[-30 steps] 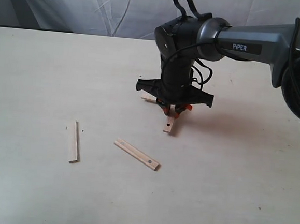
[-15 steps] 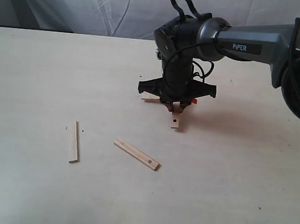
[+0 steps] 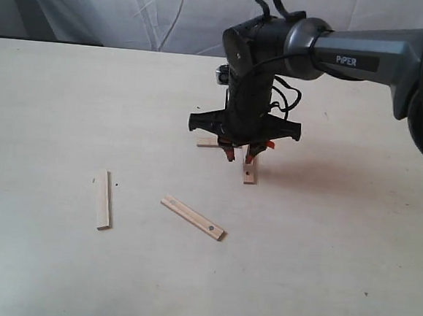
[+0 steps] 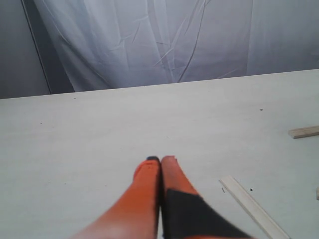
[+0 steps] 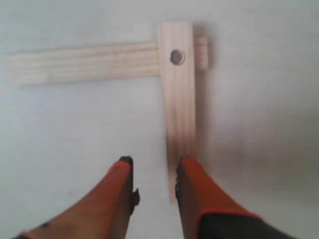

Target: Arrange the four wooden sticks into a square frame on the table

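Right gripper [image 5: 152, 172] was spread and empty; left gripper [image 4: 160, 160] was pressed closed.
One right fingertip [image 5: 189, 184] was just beside the end of the holed stick [image 5: 179, 99], which lay on top of the second stick [image 5: 84, 62] at a corner. A third stick [image 3: 104, 199] and a fourth stick [image 3: 192, 217] lay loose on the table [image 3: 319, 283], farther off.

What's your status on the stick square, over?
Left claw shut, empty. Right claw open over holed stick, which overlaps the end of second stick: one corner made. Two loose sticks lie apart, not yet placed.
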{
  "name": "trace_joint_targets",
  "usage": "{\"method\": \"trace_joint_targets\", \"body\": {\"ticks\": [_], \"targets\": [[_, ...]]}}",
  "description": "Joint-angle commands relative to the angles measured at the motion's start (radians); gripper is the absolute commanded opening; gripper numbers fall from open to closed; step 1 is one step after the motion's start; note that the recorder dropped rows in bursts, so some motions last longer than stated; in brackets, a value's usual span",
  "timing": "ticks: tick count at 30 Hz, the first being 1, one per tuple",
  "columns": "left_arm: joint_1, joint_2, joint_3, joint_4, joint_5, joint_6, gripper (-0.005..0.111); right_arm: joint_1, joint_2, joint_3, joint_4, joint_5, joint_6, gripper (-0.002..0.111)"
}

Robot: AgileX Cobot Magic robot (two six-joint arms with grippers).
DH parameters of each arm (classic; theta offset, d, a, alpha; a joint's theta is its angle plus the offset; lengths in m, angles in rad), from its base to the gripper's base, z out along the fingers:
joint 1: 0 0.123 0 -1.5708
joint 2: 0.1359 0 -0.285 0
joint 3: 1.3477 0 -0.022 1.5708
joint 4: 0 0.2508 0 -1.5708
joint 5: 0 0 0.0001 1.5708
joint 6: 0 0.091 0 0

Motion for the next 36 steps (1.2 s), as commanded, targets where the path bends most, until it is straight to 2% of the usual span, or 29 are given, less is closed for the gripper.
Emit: {"method": "trace_joint_targets", "body": {"ticks": [1, 6, 11, 19, 25, 31, 32, 35, 36], "targets": [[0.001, -0.005, 0.005, 0.000, 0.001, 0.000, 0.000, -0.075, -0.045, -0.007, 0.199, 0.070, -0.168, 0.031], [0.001, -0.005, 0.005, 0.000, 0.001, 0.000, 0.000, -0.110, -0.102, 0.008, 0.202, 0.102, -0.278, 0.029], [0.001, -0.005, 0.005, 0.000, 0.001, 0.000, 0.000, -0.157, -0.175, 0.087, 0.205, 0.104, -0.351, -0.001], [0.001, -0.005, 0.005, 0.011, 0.001, 0.000, 0.000, -0.278, -0.314, 0.274, 0.235, 0.037, -0.438, 0.000], [0.001, -0.005, 0.005, 0.255, 0.001, 0.000, 0.000, -0.343, -0.433, 0.438, 0.235, -0.030, -0.497, 0.000], [0.001, -0.005, 0.005, 0.292, 0.001, 0.005, 0.000, -0.388, -0.518, 0.542, 0.233, -0.098, -0.526, 0.000], [0.001, -0.005, 0.005, 0.350, -0.008, 0.010, 0.000, -0.388, -0.536, 0.564, 0.223, -0.110, -0.526, 0.000], [0.001, -0.005, 0.005, 0.278, -0.110, -0.003, 0.000, -0.388, -0.578, 0.603, 0.224, -0.153, -0.526, 0.000], [0.001, -0.005, 0.005, 0.206, -0.168, -0.003, 0.000, -0.388, -0.598, 0.622, 0.230, -0.183, -0.526, 0.000]]}}
